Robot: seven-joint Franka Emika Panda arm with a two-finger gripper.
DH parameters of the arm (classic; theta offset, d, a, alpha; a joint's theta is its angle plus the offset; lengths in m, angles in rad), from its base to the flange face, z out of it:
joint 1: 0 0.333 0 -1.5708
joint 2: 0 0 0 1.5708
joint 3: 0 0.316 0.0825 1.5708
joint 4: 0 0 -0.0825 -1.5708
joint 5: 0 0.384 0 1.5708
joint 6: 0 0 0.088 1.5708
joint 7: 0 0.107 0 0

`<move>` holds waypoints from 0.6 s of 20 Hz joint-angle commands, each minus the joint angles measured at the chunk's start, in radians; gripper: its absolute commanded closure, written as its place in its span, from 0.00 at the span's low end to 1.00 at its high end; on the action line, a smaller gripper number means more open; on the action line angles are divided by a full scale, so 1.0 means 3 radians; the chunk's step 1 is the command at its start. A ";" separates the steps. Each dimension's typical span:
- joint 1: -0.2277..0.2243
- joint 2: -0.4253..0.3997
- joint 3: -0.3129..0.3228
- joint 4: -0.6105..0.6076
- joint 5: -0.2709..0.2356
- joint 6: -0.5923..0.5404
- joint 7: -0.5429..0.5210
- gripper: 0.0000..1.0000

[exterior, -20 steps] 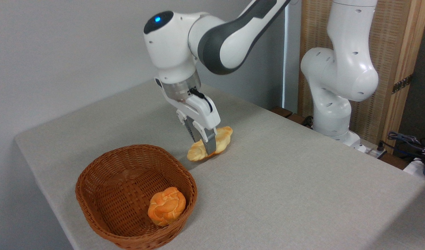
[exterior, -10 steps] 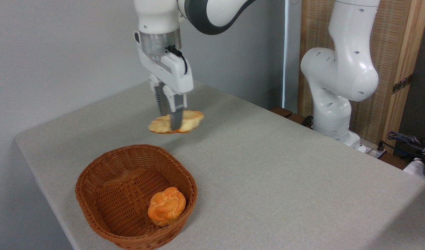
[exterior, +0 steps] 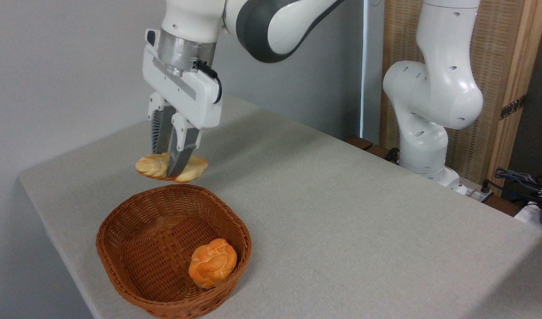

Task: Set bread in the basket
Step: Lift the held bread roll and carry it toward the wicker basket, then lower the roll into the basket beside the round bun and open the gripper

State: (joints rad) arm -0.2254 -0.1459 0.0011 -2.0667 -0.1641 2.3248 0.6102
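A: Status at this frame?

B: gripper (exterior: 166, 165) was clamped across the middle of the bread (exterior: 171, 167); loaf was in the air, clear of the table (exterior: 341, 212), long axis roughly level and running left-right in the picture, a tapered end sticking out each side of the fingers.

A: Where relative to the basket (exterior: 120, 266)?

B: loaf hung above the basket's far rim, more or less over the back edge, not over the middle; basket floor lay toward the camera and below; so my read was the remaining move needed a shift toward the camera, then a drop.

A: Fit?

B: loaf looked shorter than the basket's long side; probably fine either way round.

A: Anything in the way?

B: a round orange bun (exterior: 212, 262) sat in the basket's near-right corner; the left and back of the floor were bare, so that looked like the better target. Risk as I judged it: letting go too early would land the loaf on the rim and tip it out; arm base (exterior: 423, 146) stood well apart at right.
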 commanded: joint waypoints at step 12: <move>0.0015 0.0517 0.0155 0.0052 -0.0051 0.0452 0.0016 0.00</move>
State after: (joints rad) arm -0.2147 -0.0182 0.0380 -2.0655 -0.1646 2.4452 0.6095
